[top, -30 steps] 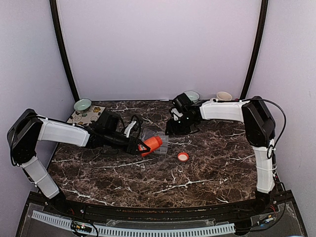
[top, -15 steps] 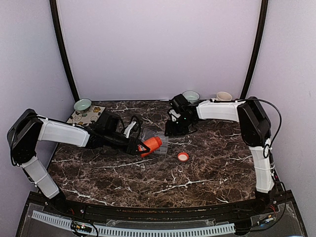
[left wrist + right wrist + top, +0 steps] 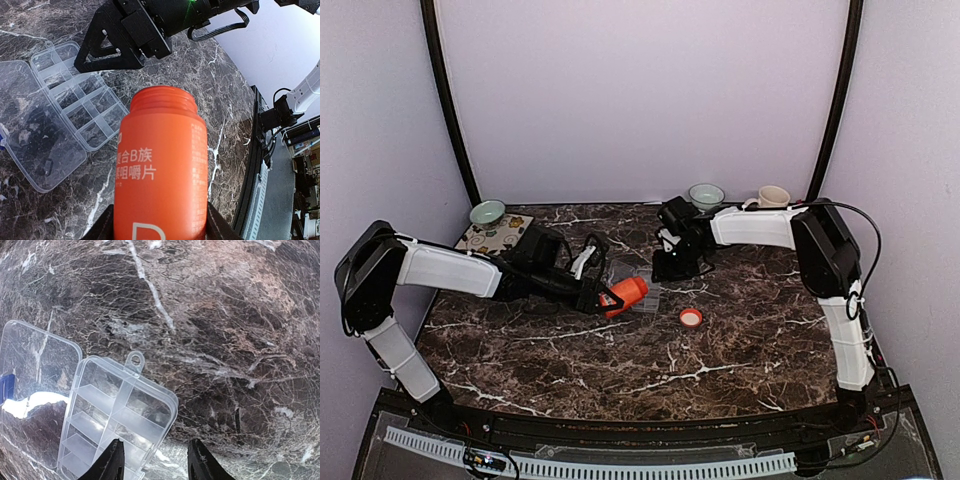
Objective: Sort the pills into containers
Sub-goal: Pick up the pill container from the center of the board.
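Your left end effector [image 3: 159, 227] was clamped on the orange bottle [image 3: 160, 160], one finger pressed against each side of the body. The bottle lay tipped over, its mouth uncapped and aimed toward the organiser box [image 3: 75, 100]. From the wrist view, the mouth sat near the box's near edge rather than over a compartment.

Your right end effector [image 3: 156, 460] had its fingers apart, straddling one end of the box from above. Whether they touched the plastic could not be told.

The box sat mid-counter [image 3: 720, 350] with its lid [image 3: 30, 130] swung flat alongside. Every compartment visible in either wrist view looked bare; no pills showed anywhere, and the bottle's contents were hidden.

A small round red-rimmed cap [image 3: 691, 317] lay on the counter, apart from the box on the near right. It is probably the bottle's.

Progress, as a judgement: the opening steps were done, with the box open and the bottle uncapped. The sorting itself was not begun. Pouring and distributing across the compartments remained.
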### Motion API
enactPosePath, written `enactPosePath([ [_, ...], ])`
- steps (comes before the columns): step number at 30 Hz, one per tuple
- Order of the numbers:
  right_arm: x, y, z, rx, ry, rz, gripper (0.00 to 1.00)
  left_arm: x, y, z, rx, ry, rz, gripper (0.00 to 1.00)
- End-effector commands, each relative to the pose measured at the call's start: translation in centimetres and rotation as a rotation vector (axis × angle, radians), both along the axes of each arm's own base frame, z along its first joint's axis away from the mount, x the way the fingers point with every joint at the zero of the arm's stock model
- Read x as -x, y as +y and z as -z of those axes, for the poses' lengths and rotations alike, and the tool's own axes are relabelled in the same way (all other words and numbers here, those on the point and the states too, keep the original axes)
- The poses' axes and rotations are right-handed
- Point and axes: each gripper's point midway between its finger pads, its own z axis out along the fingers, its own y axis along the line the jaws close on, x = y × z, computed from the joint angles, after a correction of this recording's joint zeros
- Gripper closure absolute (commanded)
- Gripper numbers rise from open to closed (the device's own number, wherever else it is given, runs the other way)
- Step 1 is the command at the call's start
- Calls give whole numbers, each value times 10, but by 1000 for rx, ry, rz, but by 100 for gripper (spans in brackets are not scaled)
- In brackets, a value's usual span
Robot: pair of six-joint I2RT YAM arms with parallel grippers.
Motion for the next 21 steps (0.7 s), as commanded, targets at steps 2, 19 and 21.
enactPosePath([
  [2,-4,5,4,17,-6,-1,60,0,2,-9,16,-24,2,100],
  [19,-4,0,7,62,-6,2,95,-1,2,-8,10,-26,1,100],
  [21,-5,-1,5,70,-17,2,99,-1,2,-7,4,-23,0,100],
])
